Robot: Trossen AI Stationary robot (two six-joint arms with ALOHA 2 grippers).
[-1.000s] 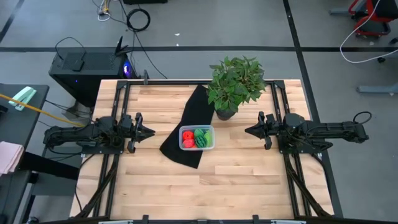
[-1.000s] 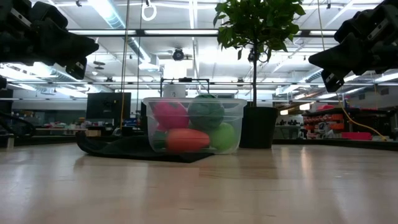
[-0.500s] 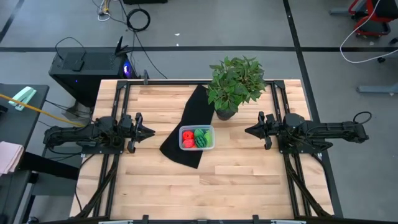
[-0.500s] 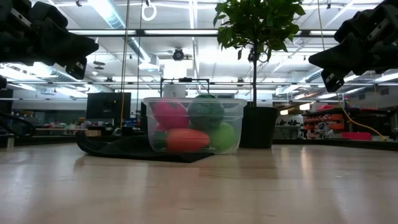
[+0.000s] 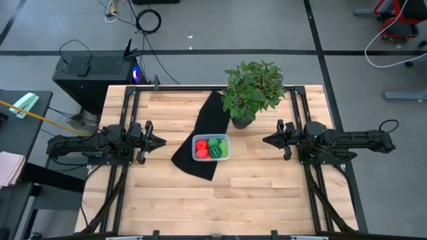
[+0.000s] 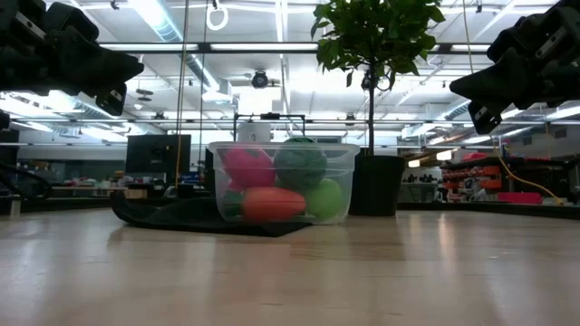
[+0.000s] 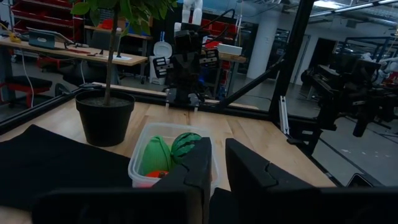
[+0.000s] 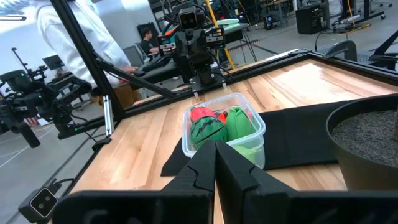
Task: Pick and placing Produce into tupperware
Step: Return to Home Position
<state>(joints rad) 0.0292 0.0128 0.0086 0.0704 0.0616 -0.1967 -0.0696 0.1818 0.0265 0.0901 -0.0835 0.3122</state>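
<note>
The tupperware (image 5: 211, 148), a small clear box, stands by its bottom on a black cloth (image 5: 200, 130) at mid-table. Inside lies the produce: red pieces (image 5: 202, 147), a dark green striped ball (image 8: 207, 129), bright green pieces (image 8: 239, 121) and an orange piece (image 6: 272, 203). My left gripper (image 5: 162, 141) hovers left of the box with its fingers nearly together. My right gripper (image 5: 265, 139) hovers right of it, shut. Both point level at the box from well above the table and hold nothing. The box also shows past each arm's fingers in the left wrist view (image 7: 163, 163) and the right wrist view (image 8: 252, 142).
A leafy potted plant (image 5: 252, 92) stands just beyond the box, toward the far right. The cloth runs from the far edge to the box. Bare wood lies along the near side (image 5: 220, 207). People (image 8: 62, 31) show in the room behind the table.
</note>
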